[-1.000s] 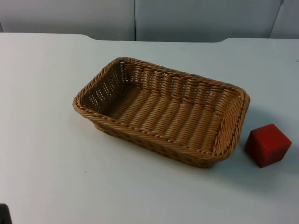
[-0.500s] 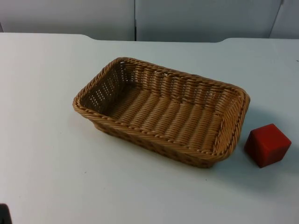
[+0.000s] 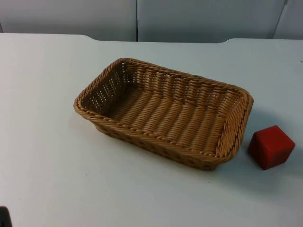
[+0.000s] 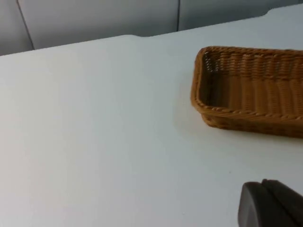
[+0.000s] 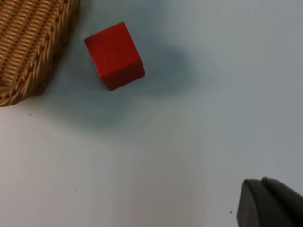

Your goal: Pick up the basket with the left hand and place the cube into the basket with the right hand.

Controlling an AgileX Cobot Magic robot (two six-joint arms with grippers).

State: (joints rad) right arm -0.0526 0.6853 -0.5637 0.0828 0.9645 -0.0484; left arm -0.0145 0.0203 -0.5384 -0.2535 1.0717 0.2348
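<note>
An empty brown wicker basket (image 3: 156,135) lies slantwise in the middle of the white table. Just past its right end stands a red cube (image 3: 271,146), a small gap apart from the rim. In the left wrist view my left gripper (image 4: 271,204) hangs over bare table, well short of the basket (image 4: 236,112) and its near end wall. In the right wrist view my right gripper (image 5: 270,203) hangs over bare table some way from the cube (image 5: 113,54), which sits beside the basket's corner (image 5: 28,52). Neither gripper touches anything.
The grey partition wall (image 3: 142,19) closes the table at the back. White table top (image 3: 47,156) stretches wide to the left of and in front of the basket. A small black part (image 3: 4,216) sits at the front left corner.
</note>
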